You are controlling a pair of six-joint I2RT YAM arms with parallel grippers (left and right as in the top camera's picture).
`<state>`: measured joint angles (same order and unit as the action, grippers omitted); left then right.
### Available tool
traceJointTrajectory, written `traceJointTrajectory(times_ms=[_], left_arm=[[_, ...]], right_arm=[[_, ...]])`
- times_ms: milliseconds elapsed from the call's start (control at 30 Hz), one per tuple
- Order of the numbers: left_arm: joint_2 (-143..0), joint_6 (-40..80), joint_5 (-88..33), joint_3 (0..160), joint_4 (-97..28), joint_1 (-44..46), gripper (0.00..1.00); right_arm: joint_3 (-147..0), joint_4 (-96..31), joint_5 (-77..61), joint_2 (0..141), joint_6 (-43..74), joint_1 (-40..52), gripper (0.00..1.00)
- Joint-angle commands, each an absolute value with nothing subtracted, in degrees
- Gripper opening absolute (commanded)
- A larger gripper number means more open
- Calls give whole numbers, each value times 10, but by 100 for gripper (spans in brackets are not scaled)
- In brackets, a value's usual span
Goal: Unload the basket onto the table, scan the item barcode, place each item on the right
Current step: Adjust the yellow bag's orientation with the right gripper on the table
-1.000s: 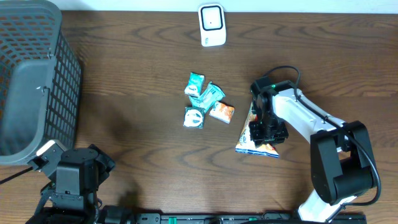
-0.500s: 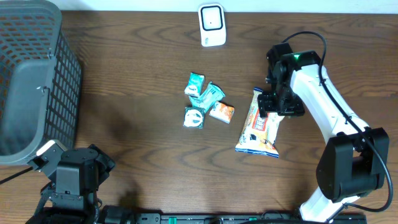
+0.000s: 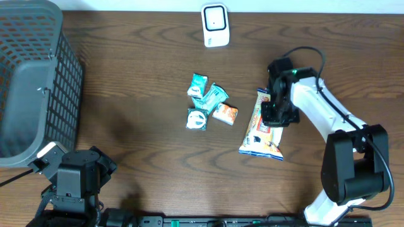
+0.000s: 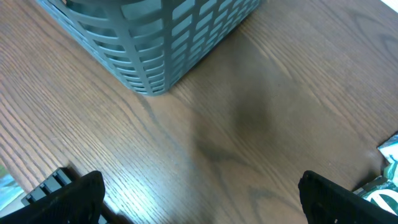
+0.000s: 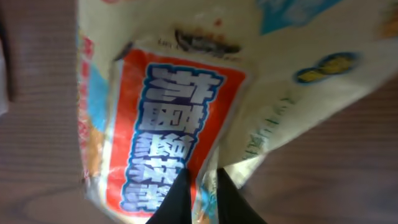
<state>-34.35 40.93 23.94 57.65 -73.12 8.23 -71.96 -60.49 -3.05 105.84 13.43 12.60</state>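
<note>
Snack bag [image 3: 262, 140] lies flat on the dark wooden table [image 3: 139, 63], right of centre, with its long axis running roughly from the far side toward the near side. You have bare wood between its far end and the white scanner [image 3: 214, 25], which sits close to the table's far edge and up to the left of the bag. On the bag's left, a cluster of small packets [image 3: 208, 101] lies near it; the orange one comes closest but stays apart from it. The grey basket [image 3: 31, 75] fills the far left corner, well apart from everything else, and a broad stretch of bare wood separates it from the packets. Your right gripper [image 5: 202, 196] is down over the bag's far half, on its right edge. In the right wrist view, its two fingers [image 5: 177, 202] are drawn almost together, with a thin fold of the bag's edge pinched between them, just below the red label with blue lettering. Your left gripper [image 4: 202, 186] sits at the near left corner, its jaws spread fully wide over bare wood with nothing between them and the basket's corner ahead of it.
</note>
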Motion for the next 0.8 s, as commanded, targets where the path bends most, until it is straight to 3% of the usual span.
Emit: traceJointTrajectory(times_ms=[0,200,333,433,500,567,767], left_arm=[[-343,417,249,576,-733,78,98],[-343,417,249,576,-733,78,98],[-343,417,249,576,-733,78,98],[-343,417,249,576,-733,78,98],[-343,417,249,576,-733,78,98],[-343,417,249,576,-733,78,98],[-343,417,249,576,-733,78,98]], right_arm=[[-677,-587,-22,1057,144,128,2],[-673,-617,131,1056,229,120,5],[-713,-662,153,1056,229,109,16],[-753,-692,148,1056,225,107,39],[-783,-708,131,1056,211,107,74],[-796,-709,123,1056,201,106,99],[-796,-669,88,1056,201,85,99]])
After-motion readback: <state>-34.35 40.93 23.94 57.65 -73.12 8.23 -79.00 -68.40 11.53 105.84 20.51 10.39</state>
